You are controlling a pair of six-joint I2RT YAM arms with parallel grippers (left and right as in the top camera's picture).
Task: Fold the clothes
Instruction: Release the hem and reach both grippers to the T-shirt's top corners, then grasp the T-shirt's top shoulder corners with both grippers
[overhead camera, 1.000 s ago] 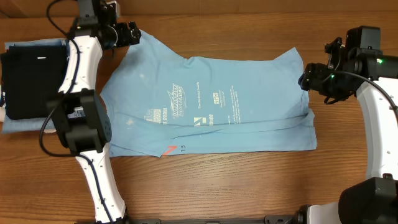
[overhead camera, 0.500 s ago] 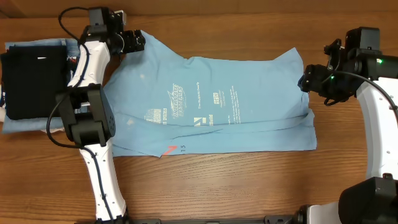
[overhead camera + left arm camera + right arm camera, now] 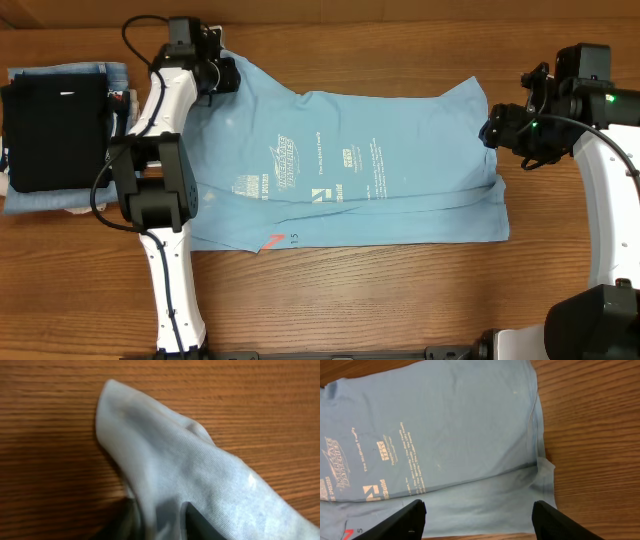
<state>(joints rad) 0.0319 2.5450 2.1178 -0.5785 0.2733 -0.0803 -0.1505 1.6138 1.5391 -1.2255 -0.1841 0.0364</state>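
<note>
While left jaws are at T-shirt, right jaws gape.

From overhead, my left arm covers the shirt's 9 o'clock edge, and the left pincer hides the corner at 10 o'clock. In its wrist view, cloth bunches over dark finger shapes cut off at 6 o'clock, so I can't tell how the jaws stand. The chest print is too small to read. A black garment hides most of the blue garment beneath.
</note>
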